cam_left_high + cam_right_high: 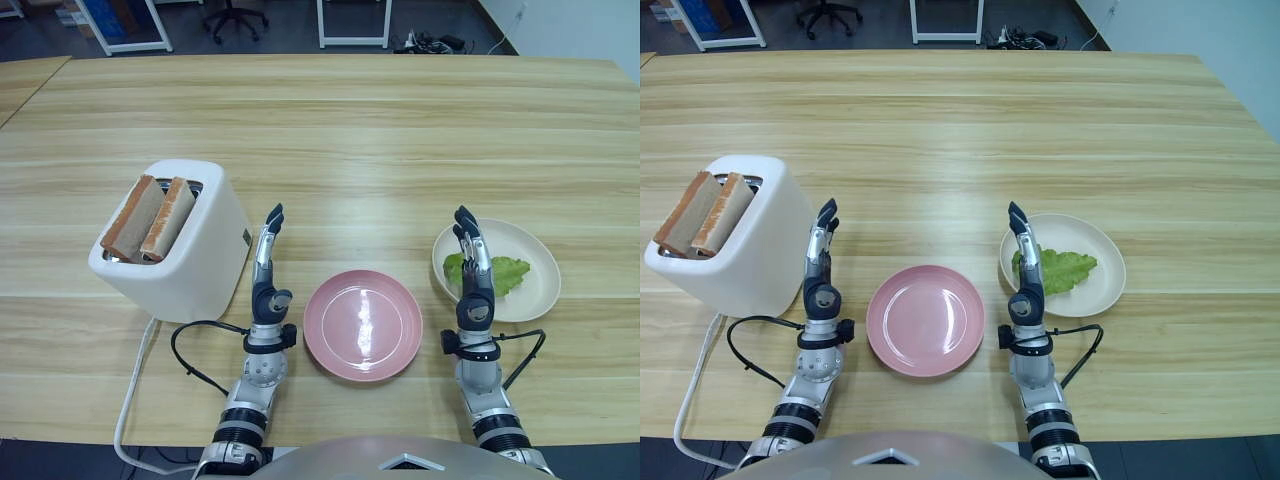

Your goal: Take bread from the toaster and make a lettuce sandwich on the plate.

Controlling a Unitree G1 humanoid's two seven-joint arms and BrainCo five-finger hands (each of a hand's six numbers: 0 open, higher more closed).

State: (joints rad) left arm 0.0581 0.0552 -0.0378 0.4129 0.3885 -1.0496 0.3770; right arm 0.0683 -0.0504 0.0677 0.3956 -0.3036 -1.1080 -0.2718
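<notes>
Wood table (400, 130) | your left hand (266, 275), right hand (472, 278) fingers straight, holding nothing | bread (150, 217) in toaster (205, 265) | lettuce (505, 272) right of pink plate (363, 325)

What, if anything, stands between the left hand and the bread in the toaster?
Nothing visible does. The left hand stands open just beside the toaster, and both bread slices stick up from its top slots, uncovered; only the toaster's own wall lies between.

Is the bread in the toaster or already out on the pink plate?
In the toaster: two bread slices poke up from its top slots, and the pink plate holds nothing.
</notes>
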